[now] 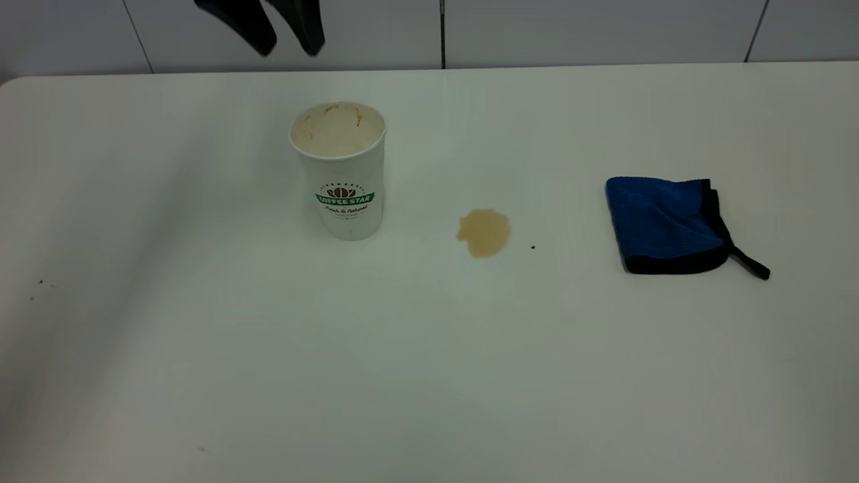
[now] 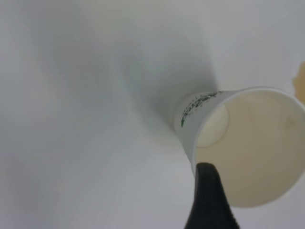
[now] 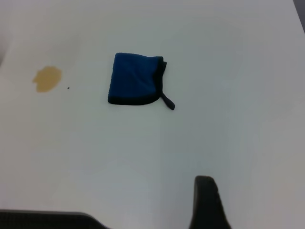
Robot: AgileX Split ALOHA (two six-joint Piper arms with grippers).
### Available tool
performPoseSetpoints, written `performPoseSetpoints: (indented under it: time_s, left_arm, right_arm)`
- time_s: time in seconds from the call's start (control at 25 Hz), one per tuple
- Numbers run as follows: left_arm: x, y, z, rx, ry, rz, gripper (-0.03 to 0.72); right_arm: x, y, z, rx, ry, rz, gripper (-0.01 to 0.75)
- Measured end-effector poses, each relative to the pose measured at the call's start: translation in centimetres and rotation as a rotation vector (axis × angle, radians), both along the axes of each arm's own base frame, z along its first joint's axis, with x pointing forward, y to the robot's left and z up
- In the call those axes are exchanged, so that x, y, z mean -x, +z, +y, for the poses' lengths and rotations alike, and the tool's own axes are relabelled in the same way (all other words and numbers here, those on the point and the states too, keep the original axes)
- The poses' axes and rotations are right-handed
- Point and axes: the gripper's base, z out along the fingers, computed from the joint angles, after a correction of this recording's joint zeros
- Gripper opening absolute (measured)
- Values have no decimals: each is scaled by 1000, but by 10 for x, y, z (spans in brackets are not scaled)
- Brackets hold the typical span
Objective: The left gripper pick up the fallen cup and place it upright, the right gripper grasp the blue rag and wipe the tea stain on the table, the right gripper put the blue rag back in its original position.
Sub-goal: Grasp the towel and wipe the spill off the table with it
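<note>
Cup (image 1: pixel 341 171) standing upright on counter (image 1: pixel 201 335) | left gripper (image 1: pixel 278 30) hovering above, jaws released | rag (image 1: pixel 661 221) lying beyond stain (image 1: pixel 484 231) | right jaws: open | risk: we are judging that a wide wipe could topple the cup.

left pincer (image 1: pixel 287 39): cut off by top edge | right pincer (image 3: pixel 209 202): only one fingertip shows

The white table (image 1: pixel 201 376) carries three things. The cup (image 1: pixel 342 171) stands upright on it. The tea stain (image 1: pixel 484 231) lies to the right of the cup, a tiny dark speck (image 1: pixel 533 247) just beyond it. The blue rag (image 1: pixel 668 225) lies folded farther right, well apart from the cup.
</note>
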Motion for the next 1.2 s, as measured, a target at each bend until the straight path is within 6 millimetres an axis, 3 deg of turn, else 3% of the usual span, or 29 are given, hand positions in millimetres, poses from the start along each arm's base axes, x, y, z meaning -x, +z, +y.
performPoseSetpoints:
  time_s: [0.16,0.4,0.56,0.72,0.84,0.92,1.0,1.2]
  left_arm:
    - [17,60,7,-19,-34,-60,525]
    - [64,153,26,-53,-34,-144,525]
    - [92,201,35,-29,-8,-258,525]
    - [125,230,48,-25,61,-320,525]
    - [156,238,58,-18,79,-322,525]
    - [177,230,63,-25,79,-286,525]
    - [200,217,70,-38,77,-243,525]
    - [252,157,85,-98,66,-60,525]
  right_arm:
    - [0,0,0,0,0,0,534]
    - [0,0,0,0,0,0,534]
    - [0,0,0,0,0,0,534]
    - [0,0,0,0,0,0,534]
    - [0,0,0,0,0,0,534]
    - [0,0,0,0,0,0,534]
    - [0,0,0,0,0,0,534]
    - [0,0,0,0,0,0,534]
